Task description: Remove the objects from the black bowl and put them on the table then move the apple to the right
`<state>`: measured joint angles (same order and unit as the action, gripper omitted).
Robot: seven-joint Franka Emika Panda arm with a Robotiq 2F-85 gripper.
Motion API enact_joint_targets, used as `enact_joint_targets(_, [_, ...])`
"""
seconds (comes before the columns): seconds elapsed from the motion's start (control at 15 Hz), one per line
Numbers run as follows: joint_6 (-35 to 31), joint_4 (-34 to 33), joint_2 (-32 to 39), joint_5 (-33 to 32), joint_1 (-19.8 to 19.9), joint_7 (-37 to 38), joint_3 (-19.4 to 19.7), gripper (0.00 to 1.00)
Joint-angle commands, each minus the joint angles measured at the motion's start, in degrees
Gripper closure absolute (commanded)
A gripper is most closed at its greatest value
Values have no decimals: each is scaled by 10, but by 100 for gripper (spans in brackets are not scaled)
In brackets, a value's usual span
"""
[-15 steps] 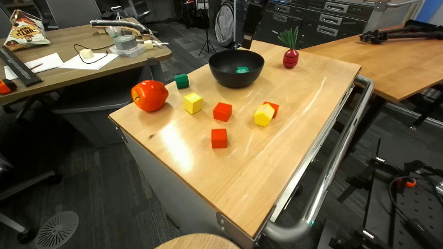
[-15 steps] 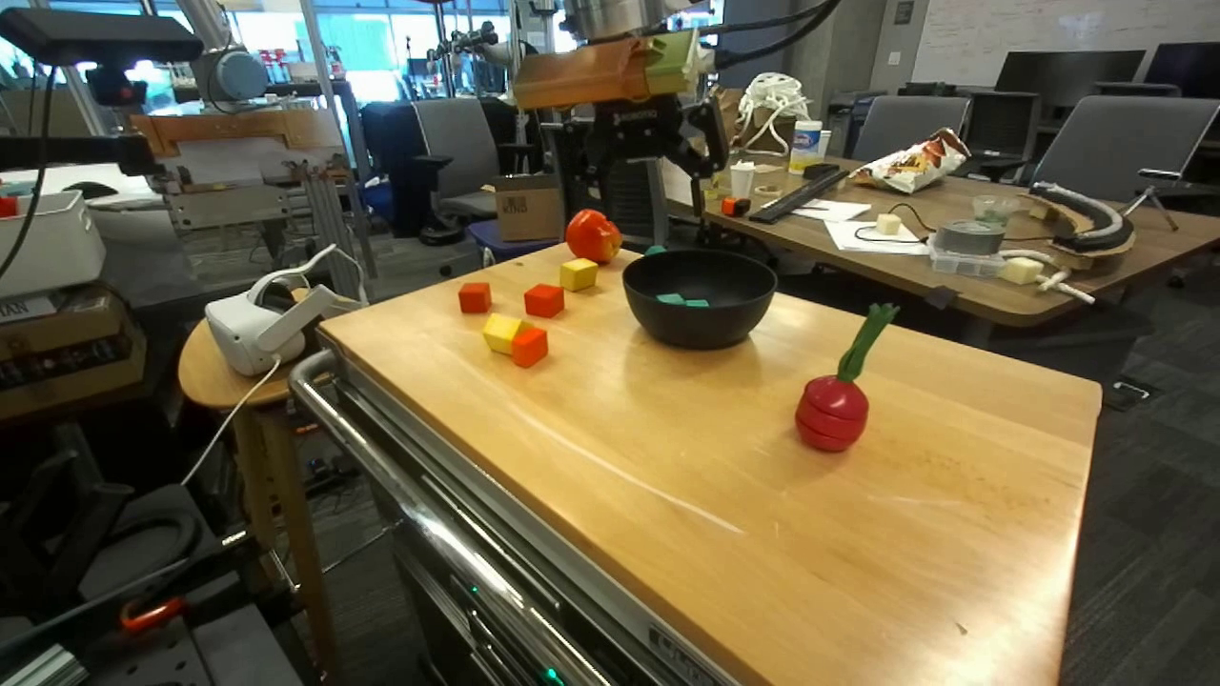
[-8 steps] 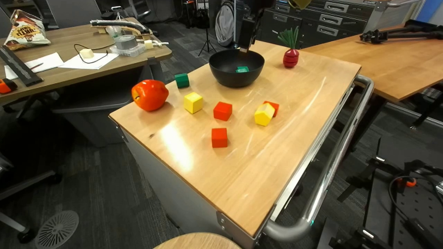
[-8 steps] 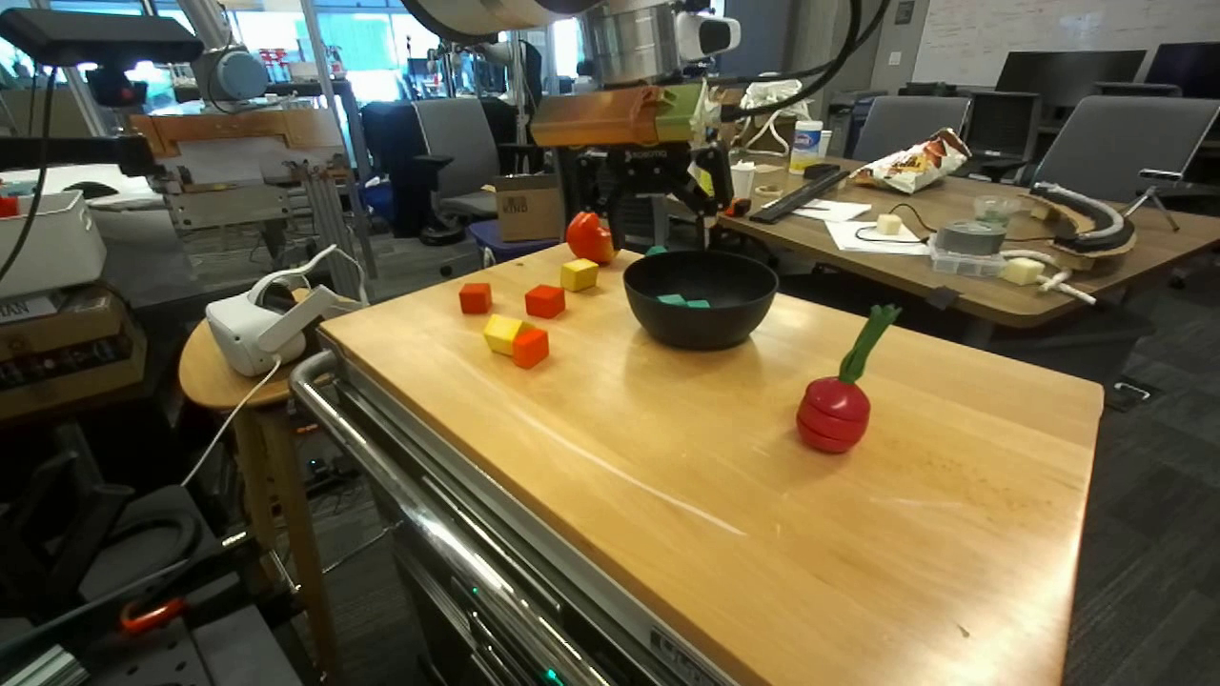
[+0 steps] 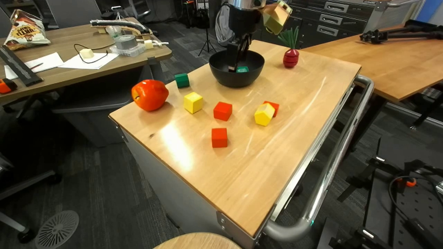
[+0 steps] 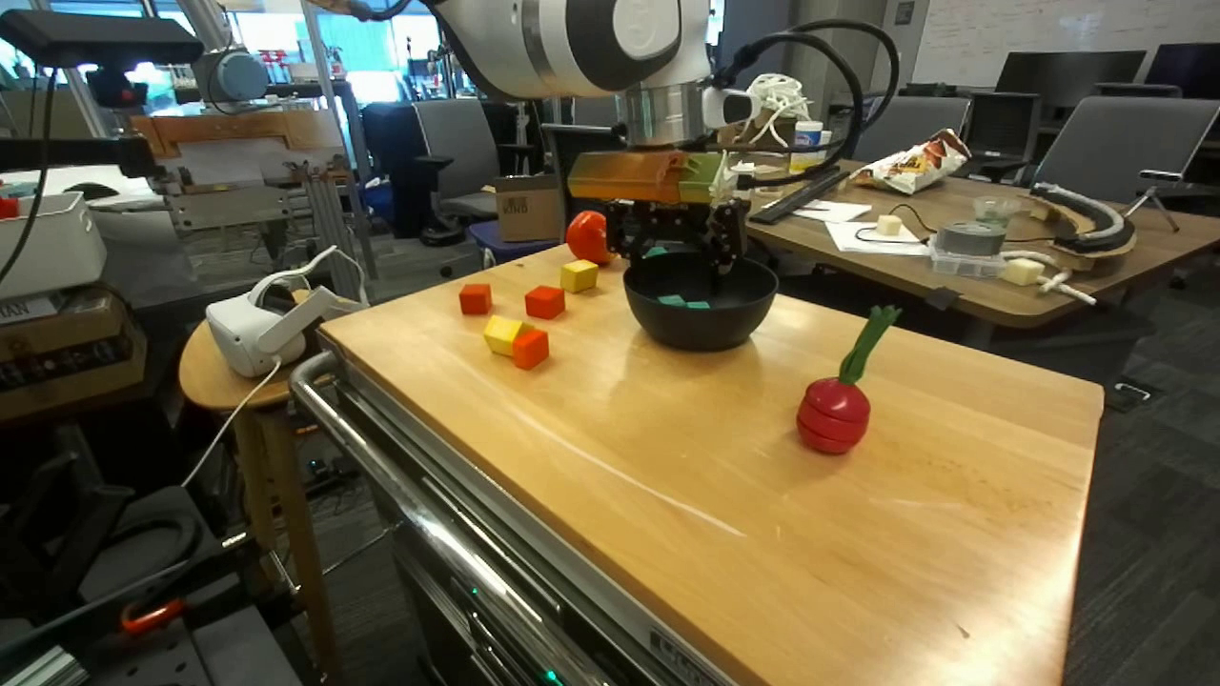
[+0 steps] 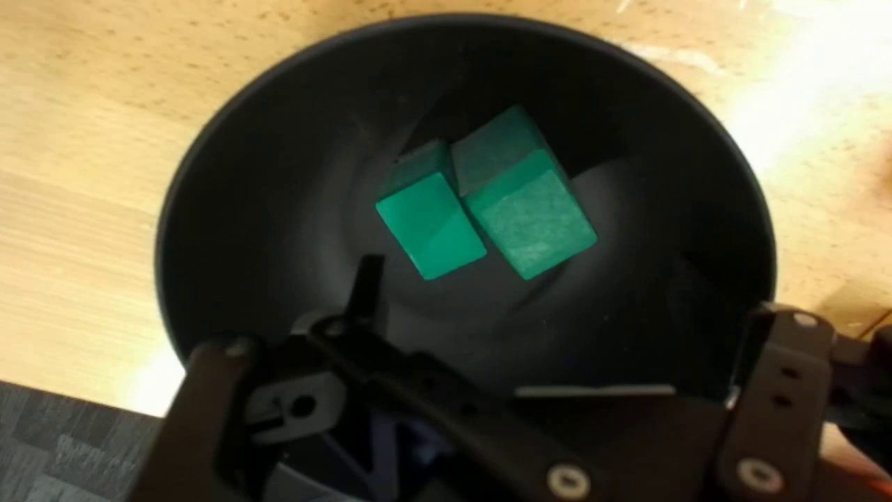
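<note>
Black and round, the bowl [image 7: 293,195] sits near the table's edge [image 6: 915,341], with room around its two green blocks [image 7: 533,219] and the gripper [image 6: 677,267] spread wide over it

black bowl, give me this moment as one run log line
gripper: open, at mouth of black bowl | two green blocks: inside, ungripped | unloading: unfinished | apple: on table, away from gripper

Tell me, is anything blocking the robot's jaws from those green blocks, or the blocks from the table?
Nothing visible separates the spread jaws from the green blocks, which lie uncovered in the black bowl. The bowl's wall rings them, though, standing between them and the table.
</note>
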<state>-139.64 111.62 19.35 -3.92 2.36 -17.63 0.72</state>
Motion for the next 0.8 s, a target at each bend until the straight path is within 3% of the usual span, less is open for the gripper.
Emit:
enact_joint_targets(0.0, [42,-37,30,-20,2,19,6,0])
enact_joint_targets(0.4, [83,-41,45,-38,2,27,14,1])
enact_joint_targets(0.47, [86,-42,46,-41,1,29,14,26])
enact_joint_targets(0.6, [84,-44,47,-41,1,30,13,32])
enact_joint_targets(0.73, [81,-46,44,-35,2,30,10,50])
